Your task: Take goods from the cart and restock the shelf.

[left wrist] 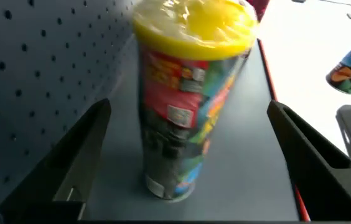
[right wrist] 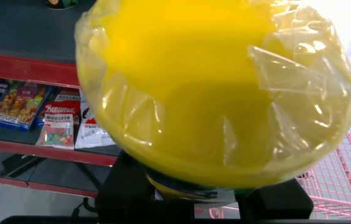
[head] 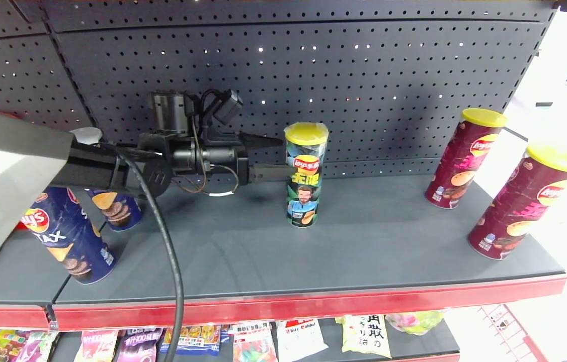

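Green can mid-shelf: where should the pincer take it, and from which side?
Grip the green can around its mid-body, coming in level from the robot's left, where the open left pincer is lined up on it. It stands upright, round, with open shelf either side.

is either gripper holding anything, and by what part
Right gripper holds a yellow-lidded can by its body, below the lid. Left gripper is open around the green can, not gripping it.
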`<state>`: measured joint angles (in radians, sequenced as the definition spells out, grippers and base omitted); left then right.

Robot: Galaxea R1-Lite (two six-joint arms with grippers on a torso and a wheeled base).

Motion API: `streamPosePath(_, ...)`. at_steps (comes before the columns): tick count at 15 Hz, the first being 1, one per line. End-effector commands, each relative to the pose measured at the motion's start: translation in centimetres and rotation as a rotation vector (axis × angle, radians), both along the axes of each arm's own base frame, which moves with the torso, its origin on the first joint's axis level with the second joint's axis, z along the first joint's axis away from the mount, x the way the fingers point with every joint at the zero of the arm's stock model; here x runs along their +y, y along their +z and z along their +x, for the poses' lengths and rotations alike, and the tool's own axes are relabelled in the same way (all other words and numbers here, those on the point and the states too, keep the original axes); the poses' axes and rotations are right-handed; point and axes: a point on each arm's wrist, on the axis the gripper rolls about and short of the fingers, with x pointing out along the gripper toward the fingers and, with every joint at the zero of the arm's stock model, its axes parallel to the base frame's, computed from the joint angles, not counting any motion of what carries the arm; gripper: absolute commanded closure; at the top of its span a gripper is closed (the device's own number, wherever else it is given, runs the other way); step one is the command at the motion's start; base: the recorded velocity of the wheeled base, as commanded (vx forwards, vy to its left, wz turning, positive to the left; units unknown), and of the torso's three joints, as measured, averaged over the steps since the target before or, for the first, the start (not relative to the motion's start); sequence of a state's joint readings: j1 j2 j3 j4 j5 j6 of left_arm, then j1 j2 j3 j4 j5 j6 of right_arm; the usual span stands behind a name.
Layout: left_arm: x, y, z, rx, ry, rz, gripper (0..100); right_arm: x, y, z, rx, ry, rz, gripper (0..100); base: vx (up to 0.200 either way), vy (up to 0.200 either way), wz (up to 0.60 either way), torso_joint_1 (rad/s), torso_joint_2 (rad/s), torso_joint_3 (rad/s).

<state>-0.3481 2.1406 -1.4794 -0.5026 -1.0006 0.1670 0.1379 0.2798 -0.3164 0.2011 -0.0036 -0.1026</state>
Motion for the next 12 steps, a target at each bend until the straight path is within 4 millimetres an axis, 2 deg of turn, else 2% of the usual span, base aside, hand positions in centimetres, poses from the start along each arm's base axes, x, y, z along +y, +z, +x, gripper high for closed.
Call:
streamPosePath(1, -0.6, -0.5, 1.7, -0.016, -0.001, -0.010, 0, 0.0, 0.0, 0.1, 0.006, 0.001, -0.001, 100, 0.000, 0.000, 0.00, 0.000, 0.00, 0.000)
streamPosePath(3, -1.1, -0.5, 2.4, -0.031, -0.007, -0.018, 0, 0.0, -0.1, 0.1, 0.007, -0.004, -0.002, 100, 0.000, 0.000, 0.00, 0.000, 0.00, 0.000)
streamPosePath(8, -2.3, -0.6, 2.0, -0.015, -0.035, -0.021, 0, 0.0, -0.2, 0.3, 0.022, -0.008, -0.005, 100, 0.000, 0.000, 0.00, 0.000, 0.00, 0.000)
streamPosePath(12, -2.8, -1.1, 2.7, -0.007, -0.038, -0.026, 0, 0.0, -0.2, 0.3, 0.027, -0.007, -0.005, 100, 0.000, 0.000, 0.00, 0.000, 0.00, 0.000)
